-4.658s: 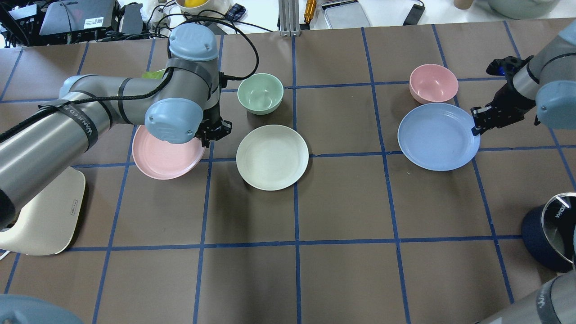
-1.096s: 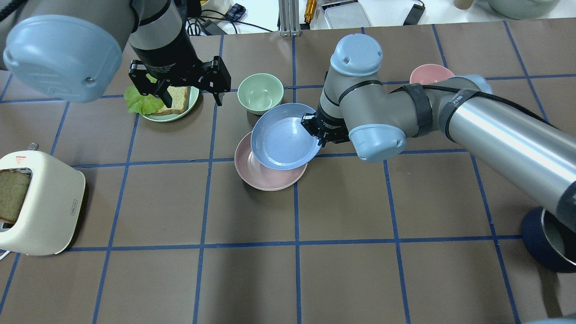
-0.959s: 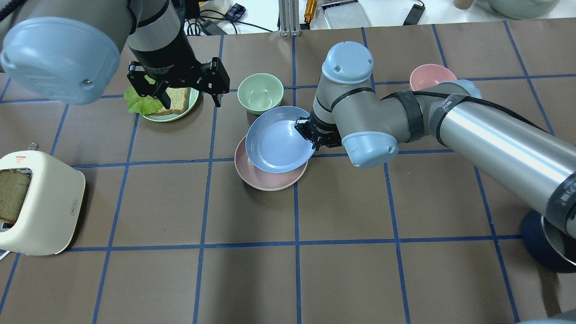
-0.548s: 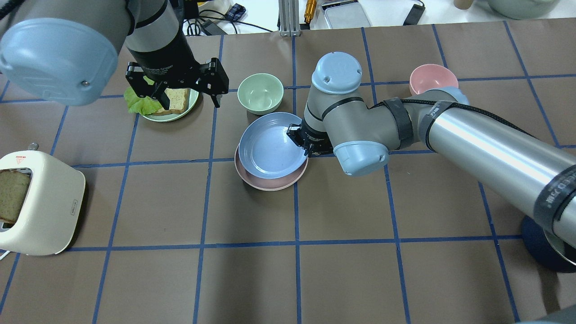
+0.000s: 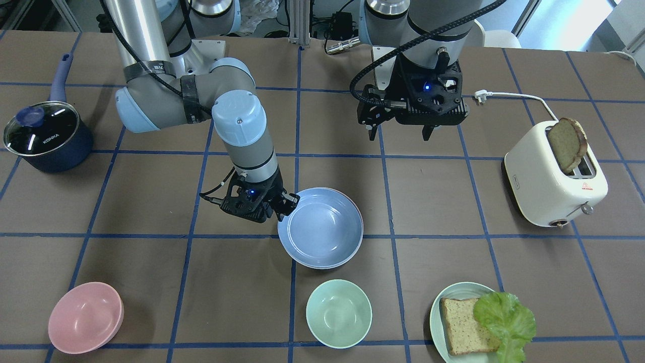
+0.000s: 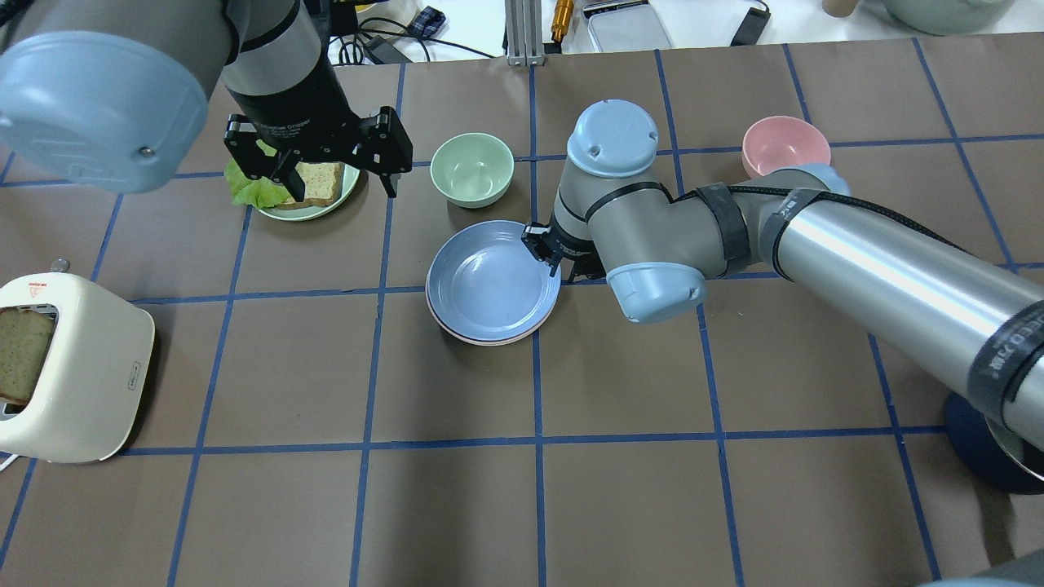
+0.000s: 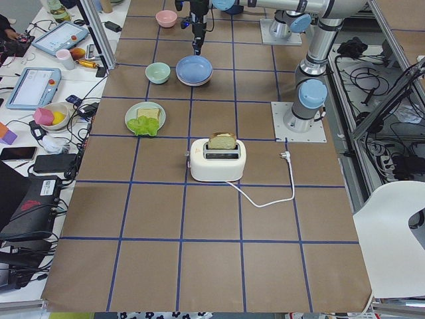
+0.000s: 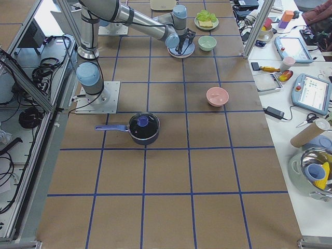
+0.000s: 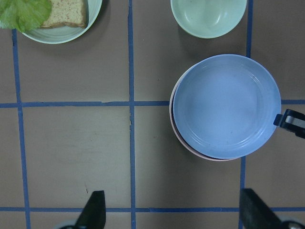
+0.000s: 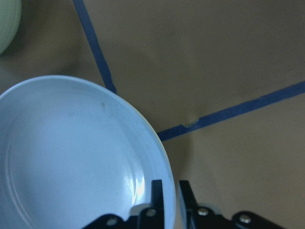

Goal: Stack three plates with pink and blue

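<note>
Brown paper ruled with blue tape covers the table (image 6: 620,505), and near its middle you have the blue plate (image 6: 489,281) lying level on the pink plate (image 6: 488,342), so nearly centred that only a thin pink crescent shows along the blue rim on the robot's side; whatever sits under the pink one is hidden from you. Look at the right gripper (image 6: 545,249): it stands at the blue plate's edge on the robot's right, and the right wrist view shows its two fingers (image 10: 156,191) drawn close together with the plate's rim loose between them. The left gripper (image 6: 338,181) hangs high over the table with its jaws spread wide and nothing in them, well apart from the stack, and its wrist camera looks straight down on the plates. You can see the mint bowl (image 6: 471,169) just beyond the stack, close to it but not touching, and the pink bowl (image 6: 785,145) further off on the robot's right. On the robot's left sit the green plate (image 6: 318,214) carrying bread and lettuce, and the cream toaster (image 6: 81,383) with a slice standing in its slot. A dark blue lidded saucepan (image 5: 45,136) rests at the table's right-hand end
</note>
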Robot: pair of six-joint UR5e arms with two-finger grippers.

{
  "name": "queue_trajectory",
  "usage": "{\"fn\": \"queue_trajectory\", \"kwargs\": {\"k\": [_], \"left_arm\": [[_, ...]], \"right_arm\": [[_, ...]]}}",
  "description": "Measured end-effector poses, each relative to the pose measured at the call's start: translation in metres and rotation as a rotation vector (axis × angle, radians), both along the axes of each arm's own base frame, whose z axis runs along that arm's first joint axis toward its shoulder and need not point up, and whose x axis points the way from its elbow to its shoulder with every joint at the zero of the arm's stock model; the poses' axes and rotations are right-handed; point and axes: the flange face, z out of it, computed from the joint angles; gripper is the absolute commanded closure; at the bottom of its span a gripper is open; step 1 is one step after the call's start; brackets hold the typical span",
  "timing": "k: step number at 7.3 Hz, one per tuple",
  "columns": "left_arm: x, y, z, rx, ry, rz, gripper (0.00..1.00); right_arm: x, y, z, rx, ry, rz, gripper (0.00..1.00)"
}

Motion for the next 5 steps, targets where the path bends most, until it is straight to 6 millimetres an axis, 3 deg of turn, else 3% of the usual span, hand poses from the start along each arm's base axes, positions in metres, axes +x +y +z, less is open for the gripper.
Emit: {"fn": "queue_trajectory", "kwargs": {"k": [2, 4, 5], "left_arm": [[0.001, 0.003, 0.002, 0.005, -0.002, 0.0, 0.0], [0.001, 0.003, 0.002, 0.005, 0.0, 0.0, 0.0], [0.0, 0.002, 0.001, 0.006, 0.002, 0.0, 0.0]], "right_arm": [[-0.047, -0.037, 0.034, -0.073, 0.062, 0.102, 0.0], [-0.12, -0.073, 0.091, -0.07, 0.12, 0.2, 0.0], [-0.153, -0.076, 0.126, -0.055, 0.132, 0.231, 0.0]]}}
